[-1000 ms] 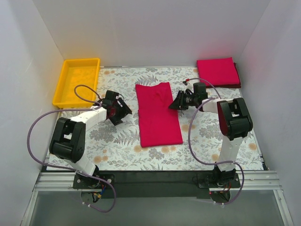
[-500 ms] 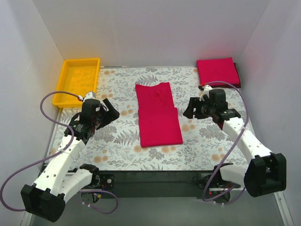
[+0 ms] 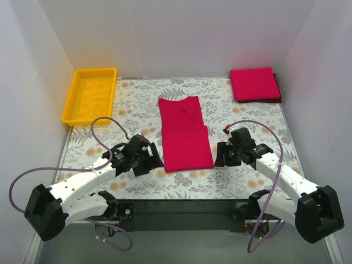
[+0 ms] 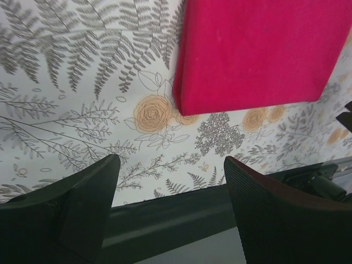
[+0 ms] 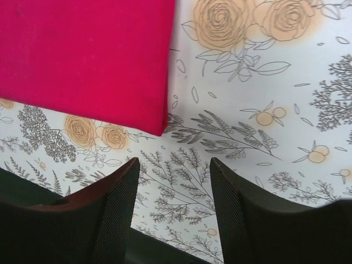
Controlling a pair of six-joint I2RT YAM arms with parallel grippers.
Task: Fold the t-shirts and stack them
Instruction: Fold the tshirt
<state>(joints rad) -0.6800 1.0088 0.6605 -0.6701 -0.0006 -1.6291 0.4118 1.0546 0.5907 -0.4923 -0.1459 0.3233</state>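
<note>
On the table (image 3: 132,104), folded red t-shirt (image 3: 185,135), left jaws and right jaws apart, empty, beside its near corners.

Top camera overlooks everything; both close wrist cameras share the shirt (image 4: 258,49)
</note>
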